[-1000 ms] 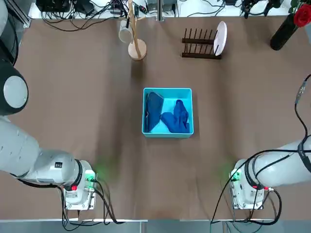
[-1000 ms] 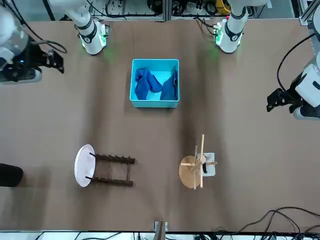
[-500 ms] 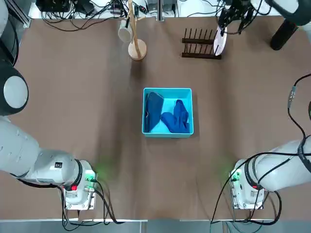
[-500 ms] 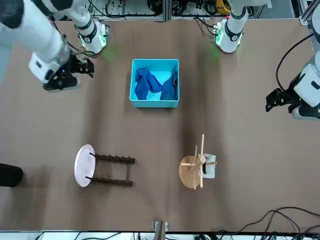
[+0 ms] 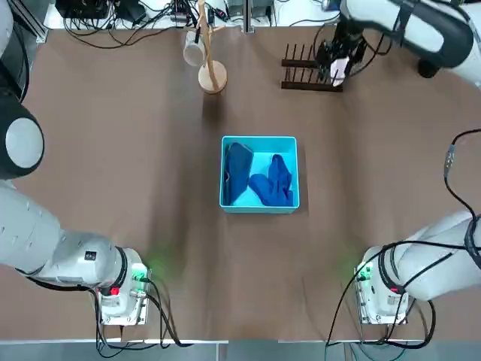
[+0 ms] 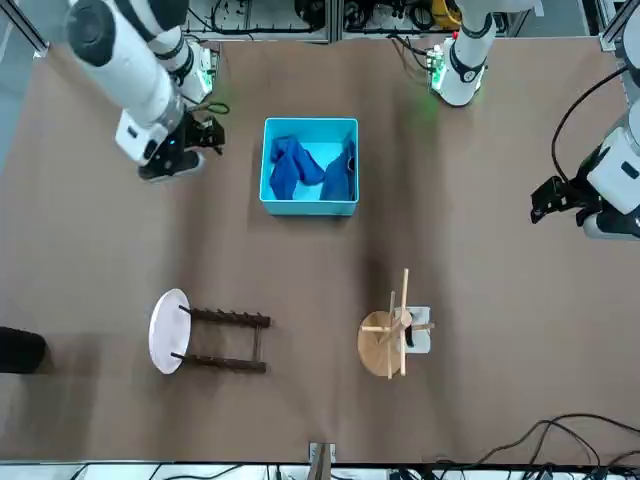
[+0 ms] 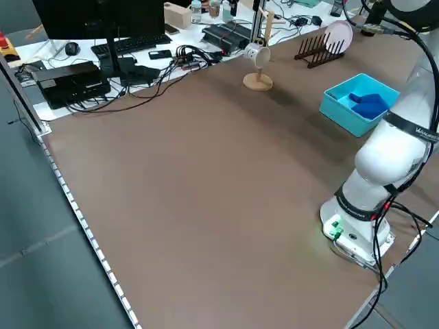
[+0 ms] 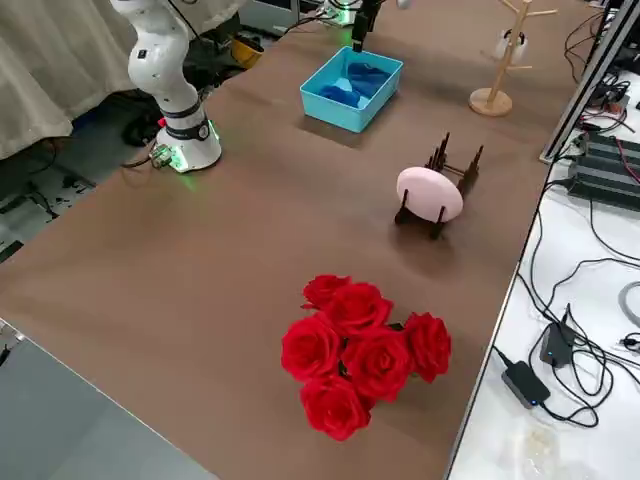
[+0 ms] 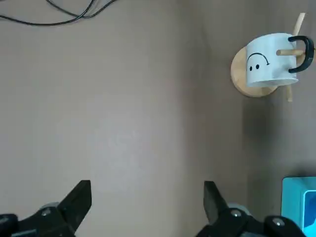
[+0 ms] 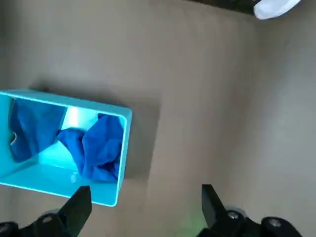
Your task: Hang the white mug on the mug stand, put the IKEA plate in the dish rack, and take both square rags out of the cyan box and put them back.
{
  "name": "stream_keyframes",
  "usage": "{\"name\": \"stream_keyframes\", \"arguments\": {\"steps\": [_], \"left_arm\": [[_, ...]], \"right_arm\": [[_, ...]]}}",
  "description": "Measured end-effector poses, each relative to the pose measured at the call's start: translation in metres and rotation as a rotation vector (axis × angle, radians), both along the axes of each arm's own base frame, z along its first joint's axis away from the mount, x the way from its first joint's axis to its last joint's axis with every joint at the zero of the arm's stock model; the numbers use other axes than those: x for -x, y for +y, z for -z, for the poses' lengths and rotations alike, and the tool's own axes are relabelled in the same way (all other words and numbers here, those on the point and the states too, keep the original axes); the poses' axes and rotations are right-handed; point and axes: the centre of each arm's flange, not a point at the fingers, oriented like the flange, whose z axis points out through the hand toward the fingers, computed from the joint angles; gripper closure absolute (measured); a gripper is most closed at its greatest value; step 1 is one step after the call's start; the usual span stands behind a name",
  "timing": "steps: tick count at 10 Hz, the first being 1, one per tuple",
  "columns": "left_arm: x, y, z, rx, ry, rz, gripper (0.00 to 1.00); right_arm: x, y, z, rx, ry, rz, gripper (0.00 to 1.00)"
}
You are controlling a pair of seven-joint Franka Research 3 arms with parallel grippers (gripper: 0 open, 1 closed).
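one right tool (image 6: 205, 135) spread, now nearer cyan box (image 6: 310, 165), left tool (image 9: 147, 207) spread

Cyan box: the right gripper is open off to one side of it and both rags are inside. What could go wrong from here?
1. The two rags lie close together in the cyan box, so one pinch by the right gripper may lift both.
2. The flatter rag sits against a wall. Fingers coming down there could strike the rim or drag the box, which looks light.
3. A loosely pinched rag may slip out and land on the table.
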Motion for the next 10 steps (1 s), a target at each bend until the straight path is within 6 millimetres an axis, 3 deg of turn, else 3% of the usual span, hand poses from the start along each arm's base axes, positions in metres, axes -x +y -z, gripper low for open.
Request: {"name": "stream_keyframes", "arguments": {"steps": [1,5,8,9,10], "left_arm": [[0.0,0.0,0.0,0.0,0.0,0.0,0.0],[0.0,0.0,0.0,0.0,0.0,0.0,0.0],[0.0,0.0,0.0,0.0,0.0,0.0,0.0],[0.0,-0.003,0.0,0.001,0.001,0.005,0.0],[0.003,-0.02,0.002,0.01,0.012,0.034,0.0]], "right_arm": [[0.018,0.014,0.008,-0.001,-0.004,-0.002,0.01],[0.095,0.105,0.05,-0.01,-0.058,0.048,0.01],[0.106,0.119,0.068,-0.02,-0.076,0.064,0.01],[0.109,0.126,0.085,-0.011,-0.073,0.068,0.01],[0.115,0.141,0.11,0.003,-0.073,0.072,0.01]]}}
